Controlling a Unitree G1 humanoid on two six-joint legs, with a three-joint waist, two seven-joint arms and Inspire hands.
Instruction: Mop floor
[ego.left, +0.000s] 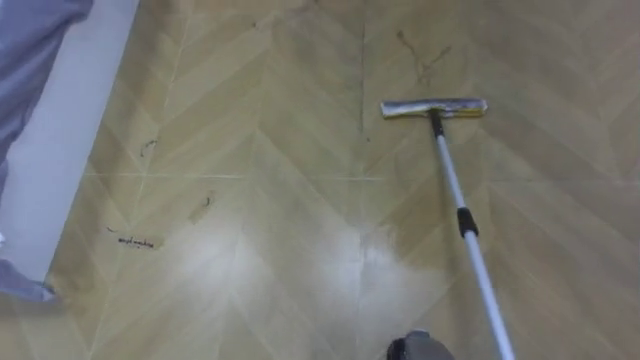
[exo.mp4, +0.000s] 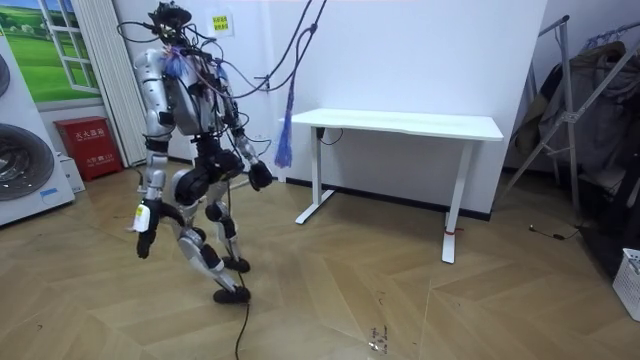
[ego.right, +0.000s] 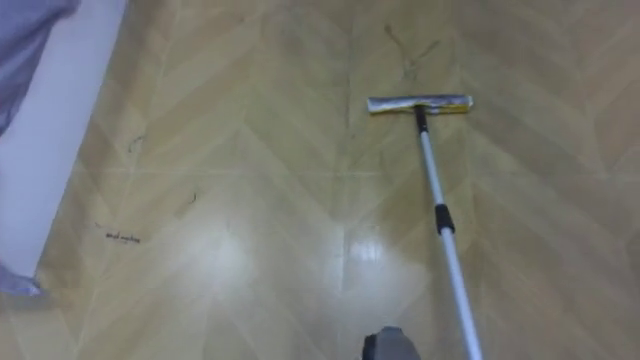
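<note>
A mop lies out ahead on the wooden floor. Its flat silver head (ego.left: 433, 108) is far from me, and its pale pole (ego.left: 462, 215) runs back toward the lower right edge. In the room view the mop head (exo.mp4: 377, 339) can't be seen. My left hand (exo.mp4: 260, 176) is in front of the hip, and my right hand (exo.mp4: 146, 228) hangs low by the thigh. Where the pole is held is hidden. Dark scribble marks (ego.left: 135, 240) and a smudge (ego.left: 203, 207) stain the floor at the left.
A white panel (ego.left: 60, 150) and grey cloth (ego.left: 30, 50) border the left side. More dark marks (ego.left: 420, 55) lie beyond the mop head. In the room view a white desk (exo.mp4: 400, 125) stands by the wall, with a washing machine (exo.mp4: 25, 160) on the left and a clothes rack (exo.mp4: 590, 110) on the right.
</note>
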